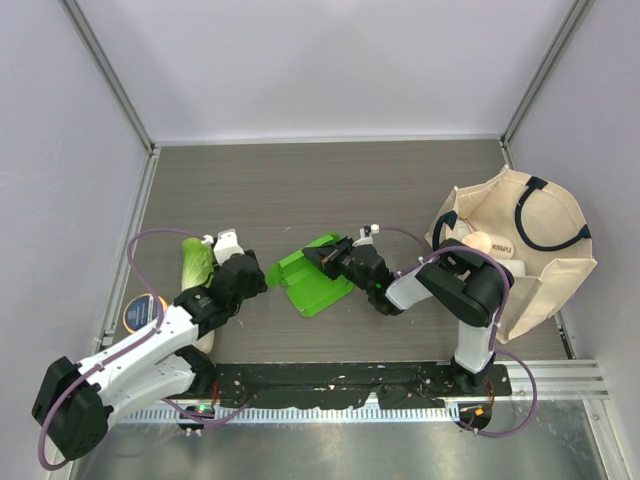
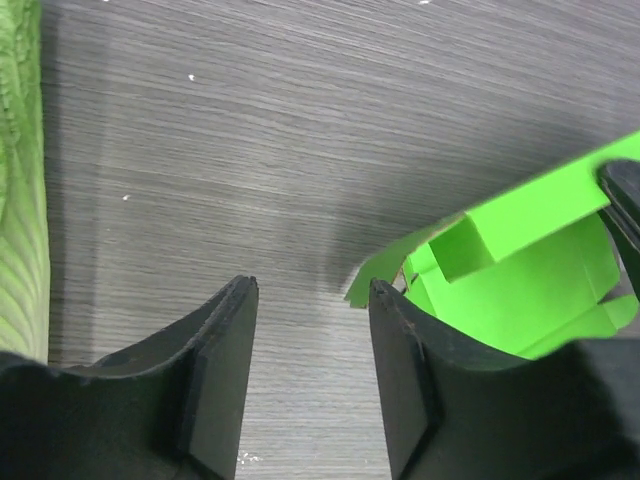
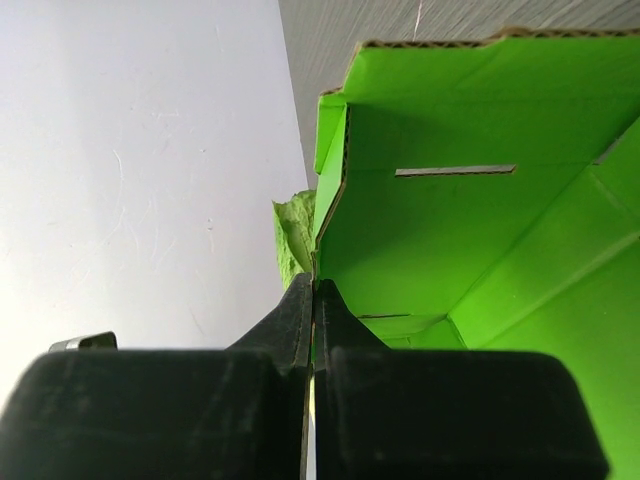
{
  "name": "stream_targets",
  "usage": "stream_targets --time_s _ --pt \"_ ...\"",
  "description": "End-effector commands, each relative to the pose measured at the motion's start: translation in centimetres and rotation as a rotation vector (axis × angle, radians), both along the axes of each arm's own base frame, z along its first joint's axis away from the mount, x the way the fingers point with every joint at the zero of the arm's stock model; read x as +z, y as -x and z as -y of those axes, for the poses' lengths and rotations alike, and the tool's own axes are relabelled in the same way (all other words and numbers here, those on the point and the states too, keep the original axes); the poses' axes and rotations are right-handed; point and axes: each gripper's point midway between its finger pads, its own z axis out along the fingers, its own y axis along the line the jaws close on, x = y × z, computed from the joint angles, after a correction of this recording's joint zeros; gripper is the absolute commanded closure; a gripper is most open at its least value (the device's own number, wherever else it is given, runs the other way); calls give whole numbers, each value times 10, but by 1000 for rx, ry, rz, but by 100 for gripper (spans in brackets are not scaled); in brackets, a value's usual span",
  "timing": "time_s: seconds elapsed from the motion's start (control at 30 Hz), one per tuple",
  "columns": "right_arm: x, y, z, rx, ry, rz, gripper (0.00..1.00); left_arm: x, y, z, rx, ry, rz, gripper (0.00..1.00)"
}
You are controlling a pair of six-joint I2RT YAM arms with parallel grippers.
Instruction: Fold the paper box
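Paper box (image 1: 315,282): bright green cardboard, partly raised, lying on the surface (image 1: 300,190) between the two sets of jaws, closer to the right ones.
Box from the right wrist: the inner faces (image 3: 450,230) spread ahead of the jaws, with crease lines, a narrow slot cut in the far wall and a raw corrugated edge along the top.
Right jaws: pinched tight on the box's thin upright wall; the fingers (image 3: 292,318) meet with only the cardboard edge between them.
Grip place: at the bottom of that wall's edge, which runs straight up from the fingertips.
Left jaws: about half open and holding nothing; bare surface shows in the gap between the fingers (image 2: 215,380).
Box from the left wrist: its folded flaps (image 2: 510,290) lie ahead of the jaws and off to one side. A pointed corner sits just beside the tip of the nearer finger; whether it touches, I cannot tell.
Cabbage (image 1: 198,262): long and pale green, on the far side of the left jaws from the box, apart from both fingers.
Tote bag (image 1: 520,265): beige with dark handles, standing open behind the right arm, well apart from the right jaws; a pale rounded thing (image 1: 478,242) lies inside.
Round tin (image 1: 143,312): dark with an orange rim, back beside the left arm, well behind its jaws.
Surface: grey wood-grain.
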Motion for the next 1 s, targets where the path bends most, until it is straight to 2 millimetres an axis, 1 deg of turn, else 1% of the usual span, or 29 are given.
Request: stream_targets --time_s 0.0,0.03,0.1,0.17,0.2,0.3,0.37,0.47,0.5,0.53,0.6,0.67,0.8,0.97 --pt "9 0 -1 10 -42 46 100 10 -19 -8 98 32 57 46" --pt "9 -1 -1 9 -45 45 100 11 -23 -4 95 48 67 46" --pt "11 -1 -1 7 -51 49 100 8 -27 0 71 58 56 50" --pt "11 -2 -1 1 -52 45 100 -3 -30 5 47 45 21 53" --pt "11 -2 -1 0 -52 43 100 -5 -32 7 43 32 5 53" --pt "12 -4 -2 -5 -69 43 100 -23 -30 8 36 4 -46 54" --pt "13 -5 -3 -6 -83 38 100 -27 -33 12 31 10 -48 55" --pt "12 -5 -4 -8 -84 33 100 -30 -34 23 -20 38 -46 61" --pt "13 -6 -4 -9 -85 34 100 -28 -34 29 -55 56 -35 63" --pt "12 -5 -4 -9 -84 33 100 -24 -34 43 -123 96 -24 65" --pt "12 -6 -3 -13 -84 31 100 -18 -36 54 -172 141 14 66" --pt "12 -6 -3 -16 -86 30 100 -21 -34 57 -182 153 11 66" --pt "10 -7 -2 -24 -95 19 100 -23 -35 64 -219 157 13 72" --pt "7 -7 -1 -28 -109 11 100 -21 -37 68 -248 171 49 73"
